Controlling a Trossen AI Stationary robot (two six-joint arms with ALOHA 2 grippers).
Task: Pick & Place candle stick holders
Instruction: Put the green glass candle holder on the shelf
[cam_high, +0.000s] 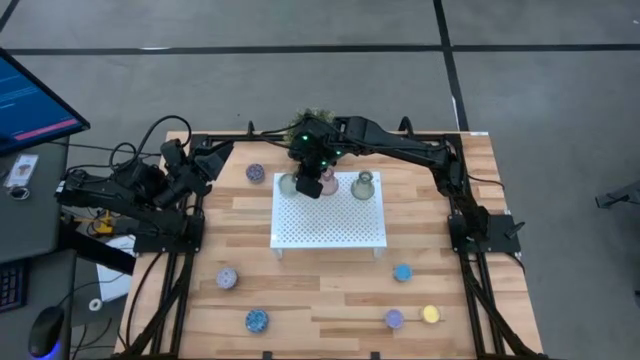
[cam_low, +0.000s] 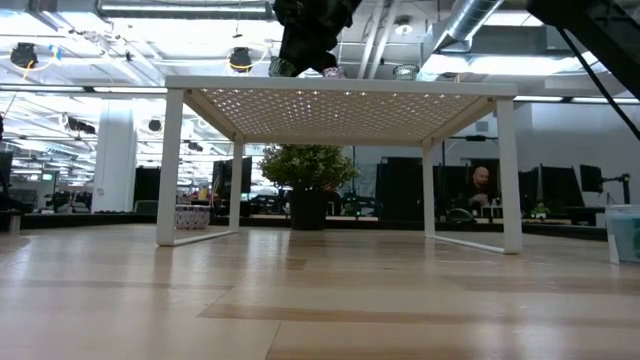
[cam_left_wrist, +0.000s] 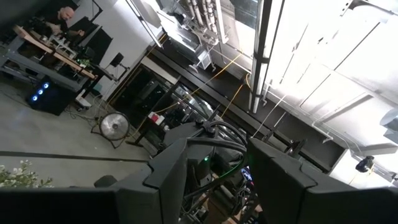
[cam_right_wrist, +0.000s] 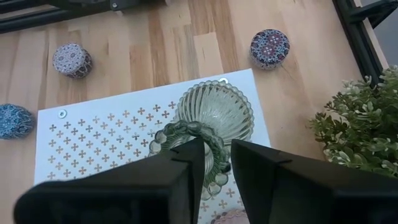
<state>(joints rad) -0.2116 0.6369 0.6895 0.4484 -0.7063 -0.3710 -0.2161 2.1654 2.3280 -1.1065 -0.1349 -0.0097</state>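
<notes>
A white perforated tray (cam_high: 328, 215) stands mid-table. At its far edge are a dull green vase-shaped holder (cam_high: 288, 183), a pink-brown one (cam_high: 327, 184) and a second green one (cam_high: 363, 184). My right gripper (cam_high: 309, 178) reaches in from the right and is shut on the left green holder (cam_right_wrist: 214, 115), over the tray's far left corner. Six puck holders lie on the table: speckled purple (cam_high: 255, 173), lilac (cam_high: 227, 278), speckled blue (cam_high: 257, 320), blue (cam_high: 402, 272), lilac (cam_high: 394, 318), yellow (cam_high: 431, 314). My left gripper (cam_left_wrist: 217, 180) is open and empty at the table's far left, pointing up into the room. My right gripper has the green holder's beaded rim (cam_right_wrist: 217, 167) between its two fingers, one finger over the mouth and one outside. The fingers come from above, pointing down. The holder is tilted, with its base swung out to the left.
A bushy potted plant (cam_right_wrist: 360, 124) stands just beyond the tray's far edge, close to my right gripper. The tray stands on legs (cam_low: 172, 165) with free room beneath. A monitor (cam_high: 30, 100) and cables lie off the table's left.
</notes>
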